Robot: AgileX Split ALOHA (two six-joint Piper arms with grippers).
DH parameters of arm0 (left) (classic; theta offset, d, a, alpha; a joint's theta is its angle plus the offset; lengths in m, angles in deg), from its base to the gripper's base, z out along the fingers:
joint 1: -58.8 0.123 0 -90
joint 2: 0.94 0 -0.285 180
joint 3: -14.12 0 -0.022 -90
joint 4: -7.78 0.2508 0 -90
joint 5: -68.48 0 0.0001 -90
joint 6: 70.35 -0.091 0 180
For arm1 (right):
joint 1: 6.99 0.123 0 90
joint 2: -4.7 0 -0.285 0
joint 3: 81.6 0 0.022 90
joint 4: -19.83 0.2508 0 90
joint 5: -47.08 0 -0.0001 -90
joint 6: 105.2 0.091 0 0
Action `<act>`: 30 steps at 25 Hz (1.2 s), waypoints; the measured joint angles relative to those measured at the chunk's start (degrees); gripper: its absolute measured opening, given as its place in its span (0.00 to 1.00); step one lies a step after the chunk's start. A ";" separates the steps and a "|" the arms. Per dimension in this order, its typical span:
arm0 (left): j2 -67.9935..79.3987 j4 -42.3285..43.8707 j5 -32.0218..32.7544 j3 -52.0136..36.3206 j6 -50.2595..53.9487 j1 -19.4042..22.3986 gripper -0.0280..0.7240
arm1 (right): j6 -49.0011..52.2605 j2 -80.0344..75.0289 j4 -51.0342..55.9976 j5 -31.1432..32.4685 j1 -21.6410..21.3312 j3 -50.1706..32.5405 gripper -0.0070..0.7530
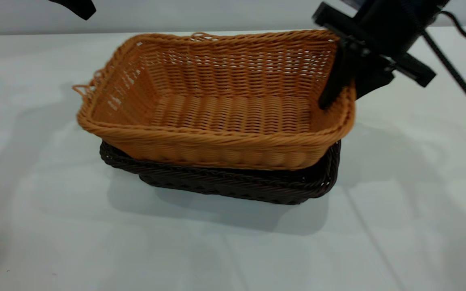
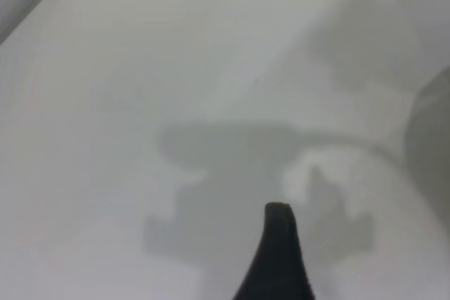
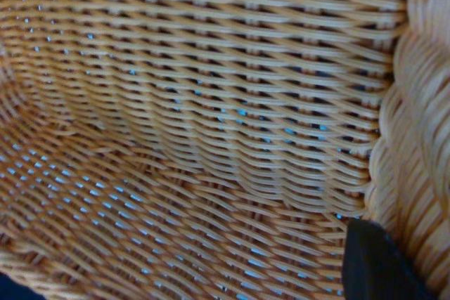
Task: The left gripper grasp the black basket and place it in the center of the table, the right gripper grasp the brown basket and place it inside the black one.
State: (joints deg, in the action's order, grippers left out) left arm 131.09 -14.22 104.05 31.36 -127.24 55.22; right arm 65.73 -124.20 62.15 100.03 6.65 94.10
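Note:
The brown basket [image 1: 217, 105] sits with its lower part inside the black basket [image 1: 233, 184], slightly skewed, near the middle of the white table [image 1: 34, 226]. My right gripper [image 1: 348, 87] is shut on the brown basket's right wall, one finger [image 1: 332, 83] inside and the other outside. In the right wrist view the orange weave [image 3: 176, 103] fills the picture, with one fingertip [image 3: 373, 265] against the wall. My left gripper [image 1: 75, 7] hangs at the far left, well clear of both baskets. Its wrist view shows only bare table [image 2: 140, 103].
Black cables [image 1: 455, 72] trail from the right arm over the table's back right. The table's far edge meets a grey wall [image 1: 217, 16] just behind the baskets.

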 joint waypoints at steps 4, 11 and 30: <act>0.00 0.00 0.02 0.00 -0.06 0.00 0.77 | 1.48 -0.89 -0.68 -3.38 0.03 0.00 0.10; 0.00 0.00 0.02 0.00 -0.15 0.00 0.77 | 2.52 -2.56 -5.93 -6.83 -0.03 0.00 0.21; -11.61 1.06 4.58 0.00 7.76 0.00 0.77 | -1.14 7.02 -18.17 7.34 -3.30 18.75 0.79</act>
State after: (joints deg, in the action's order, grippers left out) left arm 119.48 -13.16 108.63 31.36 -119.48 55.22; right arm 64.59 -117.18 43.98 107.37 3.36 112.84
